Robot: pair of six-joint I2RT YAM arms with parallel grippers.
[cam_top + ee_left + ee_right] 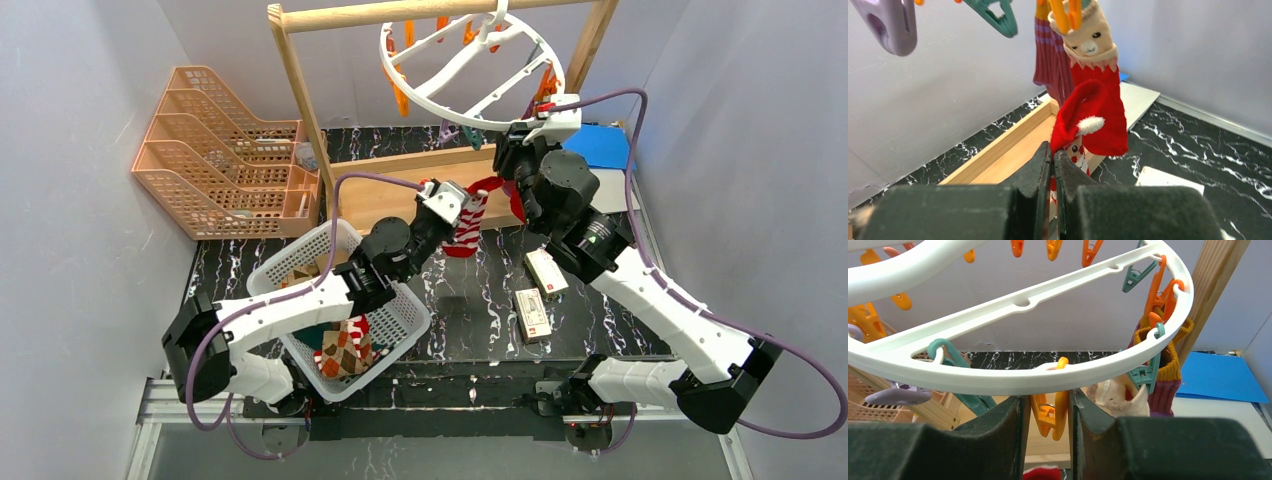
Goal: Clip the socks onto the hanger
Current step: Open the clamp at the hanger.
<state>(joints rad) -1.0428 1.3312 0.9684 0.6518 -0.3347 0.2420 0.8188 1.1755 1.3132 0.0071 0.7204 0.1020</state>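
My left gripper is shut on a red-and-white sock, which it holds up under the hanger. The right gripper is at the ring's near rim. Its fingers press both sides of an orange clip. A cream-and-red sock and a maroon sock with an orange cuff hang clipped beside it. More socks, among them an argyle one, lie in the white basket.
The hanger hangs from a wooden rack whose base board lies below the grippers. A tan tiered tray organiser stands at the back left. Two small boxes lie under the right arm, and a blue sheet at the back right.
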